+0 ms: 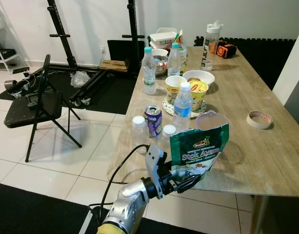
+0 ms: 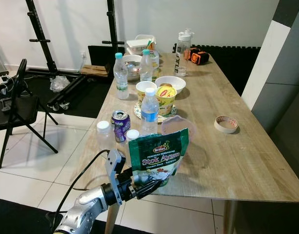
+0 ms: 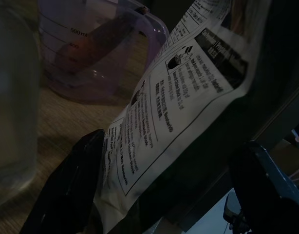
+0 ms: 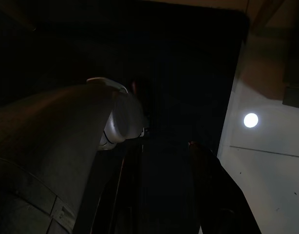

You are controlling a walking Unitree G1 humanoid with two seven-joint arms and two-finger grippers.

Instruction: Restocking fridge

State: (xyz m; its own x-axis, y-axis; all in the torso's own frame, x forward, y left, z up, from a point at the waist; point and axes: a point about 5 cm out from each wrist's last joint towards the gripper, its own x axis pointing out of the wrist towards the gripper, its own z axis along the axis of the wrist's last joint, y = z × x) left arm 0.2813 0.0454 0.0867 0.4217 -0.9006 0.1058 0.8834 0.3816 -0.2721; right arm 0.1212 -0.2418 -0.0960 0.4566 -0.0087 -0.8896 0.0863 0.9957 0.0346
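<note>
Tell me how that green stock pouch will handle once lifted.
The pouch is soft foil, standing between the left gripper's open fingers, so it will likely sag or fold. It stands upright, so probably light. The glossy film may slip between the fingers.

Bright, sharp head views; dim wrist views

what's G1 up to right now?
The left end effector is open around the lower part of a green stock pouch, which stands upright at the near edge of the wooden table. Just behind the pouch stands a clear measuring cup, with water bottles, a purple can and noodle cups further back. The right arm hangs idle. No fridge in view yet.
</note>
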